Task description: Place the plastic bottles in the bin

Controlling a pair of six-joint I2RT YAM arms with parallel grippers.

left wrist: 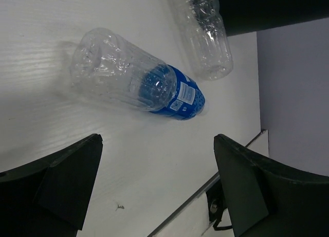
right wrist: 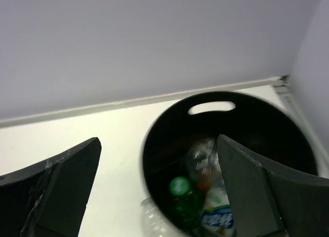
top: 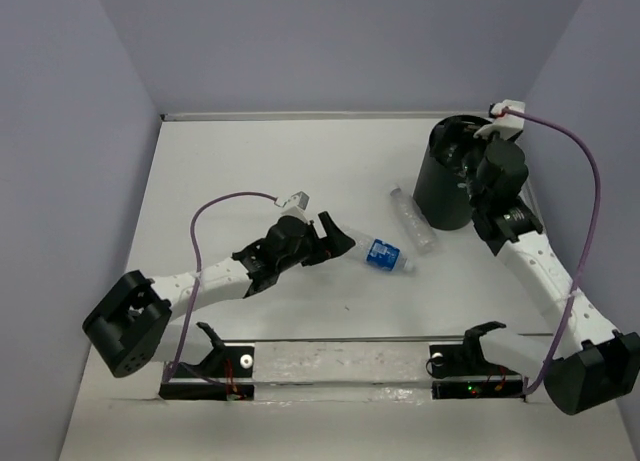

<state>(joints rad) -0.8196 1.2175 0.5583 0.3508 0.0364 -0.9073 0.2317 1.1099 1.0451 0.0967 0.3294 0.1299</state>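
Upper right of the overhead view: the bin [top: 445, 186] stands upright by the back corner, its mouth partly covered by the right arm, so the right gripper [top: 478, 159] is hard to separate from the dark interior there. In the right wrist view the right gripper [right wrist: 159, 160] hangs over the bin [right wrist: 169, 119] with its fingers spread wide and nothing between them. The contents are blurred: a green bottle [right wrist: 182, 196], an orange patch [right wrist: 204, 185] and a white-and-green label [right wrist: 218, 216] can be made out, the last cut off by the lower edge.

Centre of the overhead view: a blue-labelled bottle [top: 378, 251] lies on its side on the table [top: 250, 161], long axis running upper left to lower right, labelled end lower right. Its upper-left end is masked by the left gripper [top: 335, 239]. The left wrist view shows the left gripper [left wrist: 157, 160] spread wide and empty, with the blue-labelled bottle [left wrist: 139, 83] beyond the fingertips. A white panel sits on the label; its print is too small to read, and no cap can be made out.

A clear unlabelled bottle [top: 414, 219] lies on a similar diagonal just beside the bin wall; contact cannot be judged. In the left wrist view this clear unlabelled bottle [left wrist: 203, 31] is cut off by the upper edge.
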